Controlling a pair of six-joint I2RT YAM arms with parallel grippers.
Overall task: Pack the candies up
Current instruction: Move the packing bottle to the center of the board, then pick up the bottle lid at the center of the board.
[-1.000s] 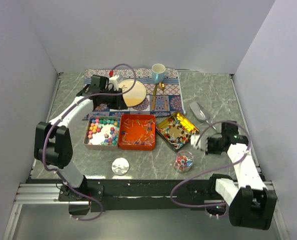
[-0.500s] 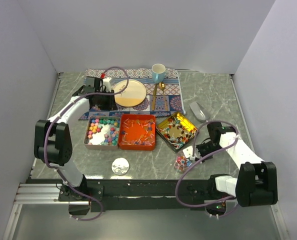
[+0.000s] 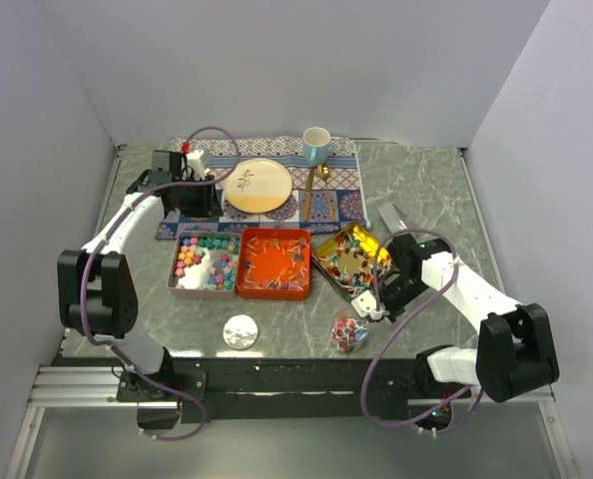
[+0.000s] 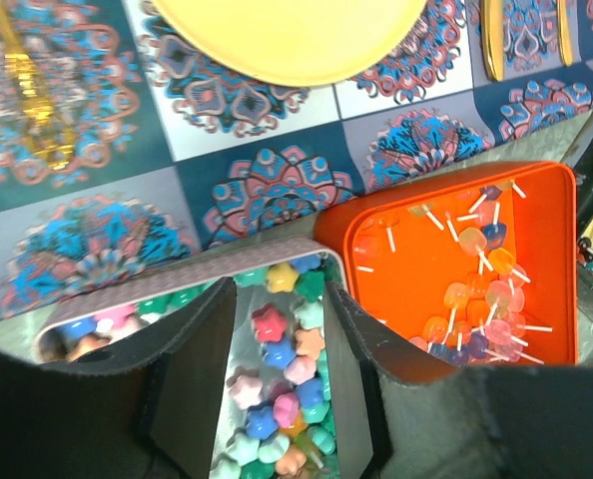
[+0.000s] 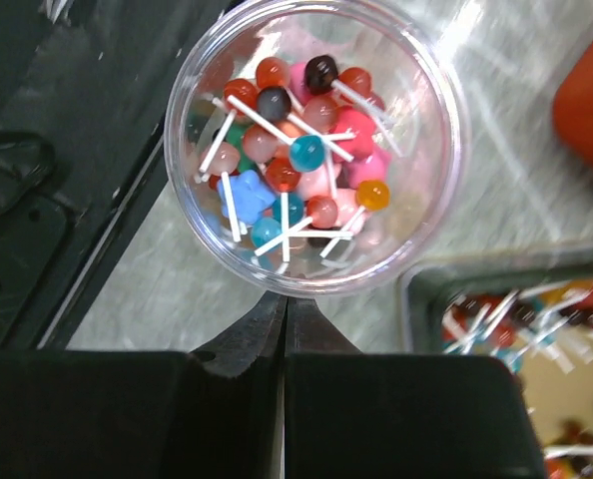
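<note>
You have too many candies (image 5: 296, 170) to count, and they sit in four places: a heap on white sticks in the one clear cup (image 5: 431, 200), and more in three tins. Your right pincer (image 5: 284, 311) is pressed shut with nothing between its fingers, and its tips touch the near side of the cup. Just beyond this pincer is the gold tin (image 5: 476, 271) of stick candies. Your left pincer (image 4: 282, 299) is partly open and holds nothing. Under its gap lies the silver tin (image 4: 177, 267) of pastel flower-shaped lumps. The orange tin (image 4: 536, 230), just beside that one, lies past the pincer's right finger and holds some stick candies. Beyond both tins are one patterned mat (image 4: 267, 190) and one yellow plate (image 4: 287, 30).
</note>
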